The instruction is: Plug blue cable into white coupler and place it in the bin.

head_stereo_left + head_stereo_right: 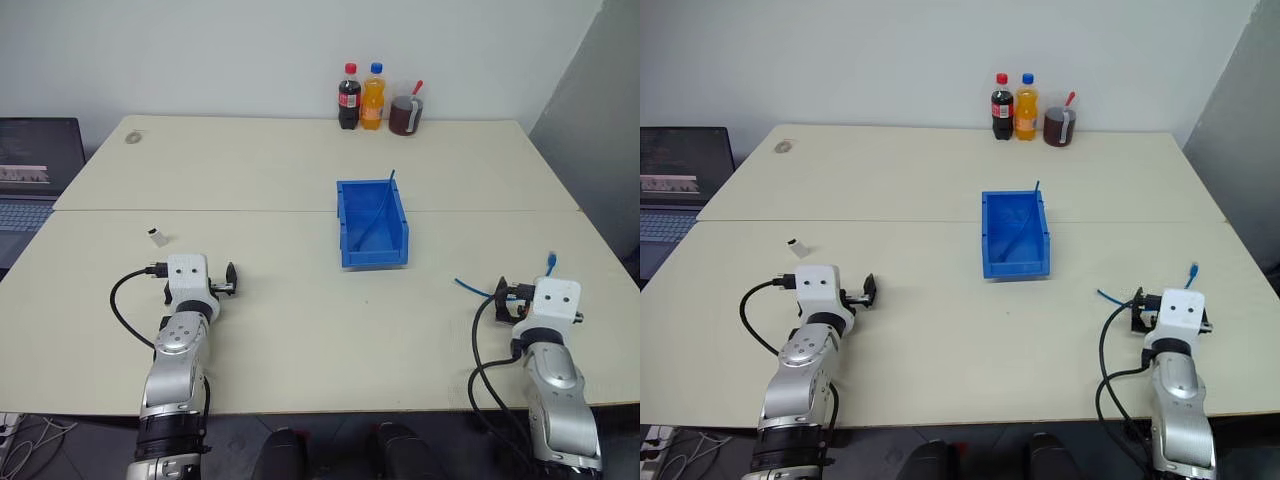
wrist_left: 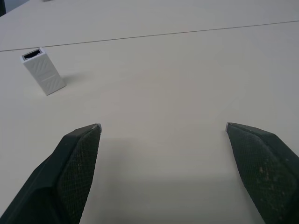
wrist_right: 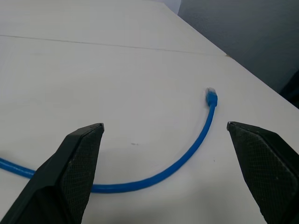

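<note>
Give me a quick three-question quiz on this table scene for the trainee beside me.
1. True or false: the left end effector is shut on the small white boxy plastic coupler.
2. Which lies in front of the right end effector? A) a red rope B) the thin bright-blue network cable C) a green hose
3. Fill in: the bright blue rectangular plastic bin already holds another blue ____.

Key
1. False: the end effector is open and the coupler lies apart from it on the table.
2. B
3. cable
</note>
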Controlling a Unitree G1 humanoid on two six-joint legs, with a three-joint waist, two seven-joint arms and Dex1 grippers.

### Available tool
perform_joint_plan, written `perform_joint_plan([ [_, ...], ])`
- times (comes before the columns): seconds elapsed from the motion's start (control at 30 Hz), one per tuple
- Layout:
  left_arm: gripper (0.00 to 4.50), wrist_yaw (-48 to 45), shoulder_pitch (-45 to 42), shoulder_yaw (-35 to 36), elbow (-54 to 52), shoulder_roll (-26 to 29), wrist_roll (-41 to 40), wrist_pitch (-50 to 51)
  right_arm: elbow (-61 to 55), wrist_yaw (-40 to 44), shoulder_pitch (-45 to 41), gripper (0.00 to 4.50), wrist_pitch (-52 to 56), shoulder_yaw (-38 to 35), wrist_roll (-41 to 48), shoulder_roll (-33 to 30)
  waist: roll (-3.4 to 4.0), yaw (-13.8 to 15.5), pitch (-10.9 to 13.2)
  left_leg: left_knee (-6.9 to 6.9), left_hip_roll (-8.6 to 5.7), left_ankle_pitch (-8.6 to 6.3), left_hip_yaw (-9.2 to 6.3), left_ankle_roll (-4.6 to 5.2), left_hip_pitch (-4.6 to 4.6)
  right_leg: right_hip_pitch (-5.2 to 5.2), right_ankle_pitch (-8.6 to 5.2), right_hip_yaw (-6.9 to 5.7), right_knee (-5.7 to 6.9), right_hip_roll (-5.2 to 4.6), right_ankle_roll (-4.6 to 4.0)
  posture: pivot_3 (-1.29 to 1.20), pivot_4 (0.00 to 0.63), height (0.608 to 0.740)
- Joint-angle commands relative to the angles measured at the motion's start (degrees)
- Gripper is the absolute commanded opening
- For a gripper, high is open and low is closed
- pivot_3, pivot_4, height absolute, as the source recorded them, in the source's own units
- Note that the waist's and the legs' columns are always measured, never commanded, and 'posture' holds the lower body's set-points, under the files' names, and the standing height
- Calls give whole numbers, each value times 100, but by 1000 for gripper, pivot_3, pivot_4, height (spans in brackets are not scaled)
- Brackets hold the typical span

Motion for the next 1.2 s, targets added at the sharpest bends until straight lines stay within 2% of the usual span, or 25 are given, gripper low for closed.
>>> perform_joint_plan([
  [0.03, 4500, -37, -29, 11, -237, 63, 4, -75, -119, 4, -113, 4491, -65, -123, 35, -82, 0, 0, 0, 0, 0, 0, 0, 0, 0, 0, 0, 0, 0, 0, 0, 0, 150, 740],
  [1.2, 4500, 91, 222, 18, -481, -32, 14, -22, -338, -6, 126, 4491, 63, -121, 40, -11, 0, 1, 0, 0, 0, 0, 0, 0, 0, 0, 0, -1, 0, 0, 0, 0, 150, 740],
])
